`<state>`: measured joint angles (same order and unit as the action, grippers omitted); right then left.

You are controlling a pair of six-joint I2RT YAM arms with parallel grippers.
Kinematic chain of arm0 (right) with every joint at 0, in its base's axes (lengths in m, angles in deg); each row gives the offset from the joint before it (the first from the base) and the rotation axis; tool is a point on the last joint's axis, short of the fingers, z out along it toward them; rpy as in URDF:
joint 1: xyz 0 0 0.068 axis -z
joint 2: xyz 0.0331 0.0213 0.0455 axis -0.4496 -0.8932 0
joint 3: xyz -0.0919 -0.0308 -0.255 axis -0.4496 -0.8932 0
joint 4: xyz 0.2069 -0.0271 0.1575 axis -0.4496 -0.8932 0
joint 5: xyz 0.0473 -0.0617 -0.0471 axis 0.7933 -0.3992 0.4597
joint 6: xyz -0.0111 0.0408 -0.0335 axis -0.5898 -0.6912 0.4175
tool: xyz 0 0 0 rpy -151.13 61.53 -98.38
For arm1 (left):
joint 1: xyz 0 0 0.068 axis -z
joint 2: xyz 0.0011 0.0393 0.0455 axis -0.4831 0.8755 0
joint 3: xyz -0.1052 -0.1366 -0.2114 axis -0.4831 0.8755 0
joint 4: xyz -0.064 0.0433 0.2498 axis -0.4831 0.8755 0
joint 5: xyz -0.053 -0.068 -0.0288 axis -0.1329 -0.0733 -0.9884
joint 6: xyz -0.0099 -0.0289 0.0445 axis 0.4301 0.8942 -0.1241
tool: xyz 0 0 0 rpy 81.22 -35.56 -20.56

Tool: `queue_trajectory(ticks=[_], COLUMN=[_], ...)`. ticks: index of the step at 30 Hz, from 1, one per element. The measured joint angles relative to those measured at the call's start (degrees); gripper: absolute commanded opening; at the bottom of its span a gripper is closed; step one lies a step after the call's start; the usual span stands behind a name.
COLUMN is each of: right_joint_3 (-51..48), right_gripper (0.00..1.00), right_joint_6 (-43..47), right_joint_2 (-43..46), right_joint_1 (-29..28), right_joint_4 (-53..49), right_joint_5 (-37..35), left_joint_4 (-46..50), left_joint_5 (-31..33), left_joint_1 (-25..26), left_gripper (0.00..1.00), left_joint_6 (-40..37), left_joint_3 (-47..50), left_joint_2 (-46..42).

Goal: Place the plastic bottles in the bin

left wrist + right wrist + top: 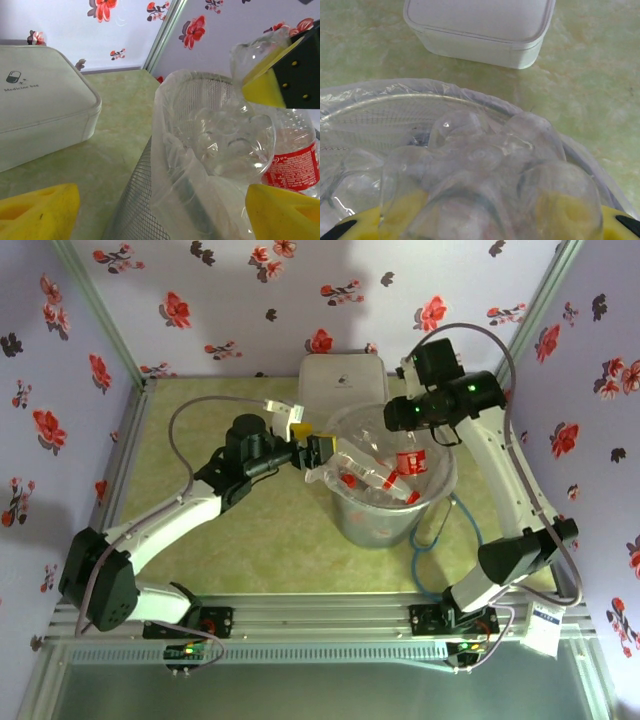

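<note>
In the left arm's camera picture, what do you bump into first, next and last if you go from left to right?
White box → bin → bottle with a red label

bin (372, 525): round, translucent grey, clear bag liner, upright, centre-right of table. red-labelled bottles (409, 462) lie tilted inside it. one clear bottle (485, 165) is held above the bin's far rim, its lobed base showing.
</note>
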<state>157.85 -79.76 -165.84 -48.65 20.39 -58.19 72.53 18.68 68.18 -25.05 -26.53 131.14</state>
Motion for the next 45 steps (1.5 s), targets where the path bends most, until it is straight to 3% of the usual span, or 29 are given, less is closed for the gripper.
queue_trajectory(ticks=[6,16,25,31,37,45], right_joint_3=[-0.4,0.1,13.6,19.9,16.8,9.5], right_gripper=[0.38,0.68,0.84,0.83,0.63,0.49], right_joint_6=[3.5,6.5,6.6,6.6,6.5,6.4], right_joint_2=[-1.4,-3.1,-5.5,-5.5,-3.6,-0.2], right_joint_1=[-0.9,-2.4,-2.8,-2.8,-2.8,-2.4], right_joint_4=[1.1,0.9,-8.4,-11.3,-12.0,-6.9], right_joint_5=[1.5,5.4,4.7,0.2,-3.9,-3.1], left_joint_4=[-0.3,-0.9,-1.3,-1.3,-1.3,-1.4], left_joint_5=[0.0,0.0,0.0,0.2,0.4,0.4], left_joint_1=[0.0,0.0,0.0,0.0,0.0,0.0], left_gripper=[0.86,0.87,0.87,0.88,0.88,0.88], left_joint_6=[0.1,0.1,0.1,0.1,0.2,1.0], left_joint_3=[-0.4,-1.0,-1.0,-1.0,-1.0,-1.0], left_joint_2=[0.8,1.8,1.9,1.9,1.9,2.1])
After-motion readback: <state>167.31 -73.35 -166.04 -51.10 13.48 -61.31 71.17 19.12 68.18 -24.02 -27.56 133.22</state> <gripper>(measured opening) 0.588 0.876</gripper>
